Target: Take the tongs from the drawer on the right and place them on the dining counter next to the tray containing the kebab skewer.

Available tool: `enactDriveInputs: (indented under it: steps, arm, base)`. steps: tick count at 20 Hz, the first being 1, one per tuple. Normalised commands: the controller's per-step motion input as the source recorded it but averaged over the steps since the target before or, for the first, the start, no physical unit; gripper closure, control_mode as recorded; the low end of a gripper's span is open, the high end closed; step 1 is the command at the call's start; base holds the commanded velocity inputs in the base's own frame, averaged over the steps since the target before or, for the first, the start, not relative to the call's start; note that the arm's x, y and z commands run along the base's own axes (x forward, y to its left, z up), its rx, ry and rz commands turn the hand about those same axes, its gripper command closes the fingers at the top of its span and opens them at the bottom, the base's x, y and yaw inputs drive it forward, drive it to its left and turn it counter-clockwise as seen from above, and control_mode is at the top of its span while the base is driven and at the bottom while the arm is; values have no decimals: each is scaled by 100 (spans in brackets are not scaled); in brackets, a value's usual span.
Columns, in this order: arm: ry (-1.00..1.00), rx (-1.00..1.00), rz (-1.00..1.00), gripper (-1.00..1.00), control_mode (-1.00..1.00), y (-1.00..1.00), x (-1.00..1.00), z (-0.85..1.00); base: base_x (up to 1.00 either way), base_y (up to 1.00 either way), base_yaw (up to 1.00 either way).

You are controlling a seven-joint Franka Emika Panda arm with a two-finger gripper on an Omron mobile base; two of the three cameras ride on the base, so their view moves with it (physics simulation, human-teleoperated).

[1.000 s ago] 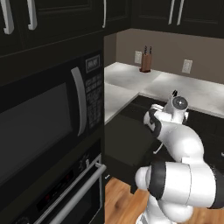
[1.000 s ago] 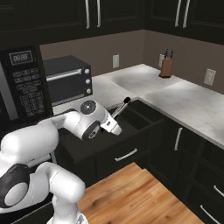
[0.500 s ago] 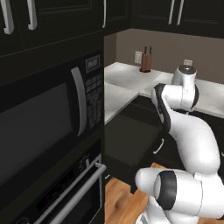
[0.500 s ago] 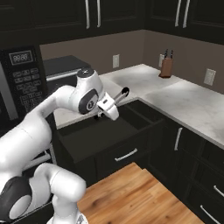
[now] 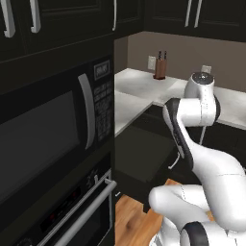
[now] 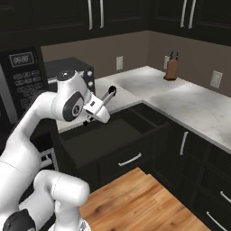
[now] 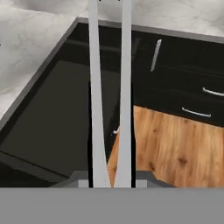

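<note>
My gripper (image 6: pixel 101 105) is shut on the tongs (image 6: pixel 107 96), slim silver arms with a black end pointing up and to the right. It holds them in the air above the back left of the open drawer (image 6: pixel 108 137). In the hand view the two silver arms of the tongs (image 7: pixel 125 87) run straight up the picture, over the drawer's dark inside (image 7: pixel 52 113) and the wooden floor. The drawer (image 5: pixel 139 153) stands pulled out below the counter's corner. The dining counter, the tray and the kebab skewer are out of view.
A pale marbled L-shaped counter (image 6: pixel 189 103) wraps round the drawer, with a knife block (image 6: pixel 171 70) at the back and a small black oven (image 6: pixel 67 67) behind the arm. A tall black wall with a microwave (image 5: pixel 48 139) stands close on the left. The floor (image 6: pixel 140 198) is wood.
The arm has lifted the tongs up out of the drawer and swung them back towards the counter on the left. The jaws have stayed shut on them.
</note>
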Motion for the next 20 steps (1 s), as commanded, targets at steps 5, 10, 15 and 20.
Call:
enactDriveInputs:
  steps: [5,10,15,20]
  arm:
    - [-14,2,33,100,-100,0,-32,0]
    - [-4,3,20,100,-100,26,-41,35]
    - [-15,0,0,100,-100,7,-64,47]
    - [-5,3,0,100,100,0,-28,39]
  base:
    - [0,0,0]
    - [0,0,0]
    - [0,0,0]
    - [-37,0,0]
